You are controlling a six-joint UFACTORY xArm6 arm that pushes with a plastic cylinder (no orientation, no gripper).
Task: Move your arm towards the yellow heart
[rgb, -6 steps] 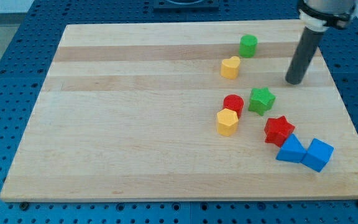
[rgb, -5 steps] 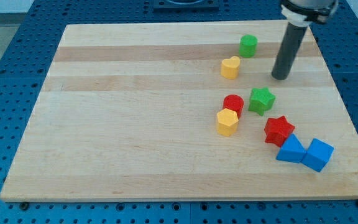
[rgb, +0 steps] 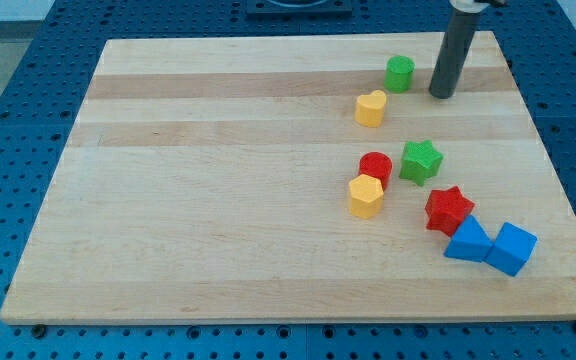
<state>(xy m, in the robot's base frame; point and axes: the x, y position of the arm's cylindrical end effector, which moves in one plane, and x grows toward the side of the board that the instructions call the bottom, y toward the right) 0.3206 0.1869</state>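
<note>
Where the counter (rgb: 218, 220) lies nearest the view's bottom, its pale wooden surface carries two blue blocks at the view's lower right: a blue wedge-like block (rgb: 467, 241) touching a blue cube (rgb: 512, 248) on its right. Just above the wedge, and touching it, sits a red star (rgb: 449, 209). Further up and toward the view's left, a yellow hexagonal block (rgb: 365, 195) rests against a red cylinder (rgb: 375, 166), which stands just above it. A green star (rgb: 421, 160) lies just right of the red cylinder, close to it, with a narrow gap between them.

Higher on the counter, the yellow heart (rgb: 370, 108) stands alone, well apart from the cluster below. A green cylinder (rgb: 400, 73) sits near it, up and to the right, not touching it.

The tool is a straight dark rod with no jaws, so there is nothing on it to stand apart, together or clamped. My tip (rgb: 442, 95) rests on the counter at the view's upper right, just right of the green cylinder and clear of it. The yellow heart lies to the left of my tip and slightly lower in the view, with the green cylinder roughly between them. My tip touches no block.
</note>
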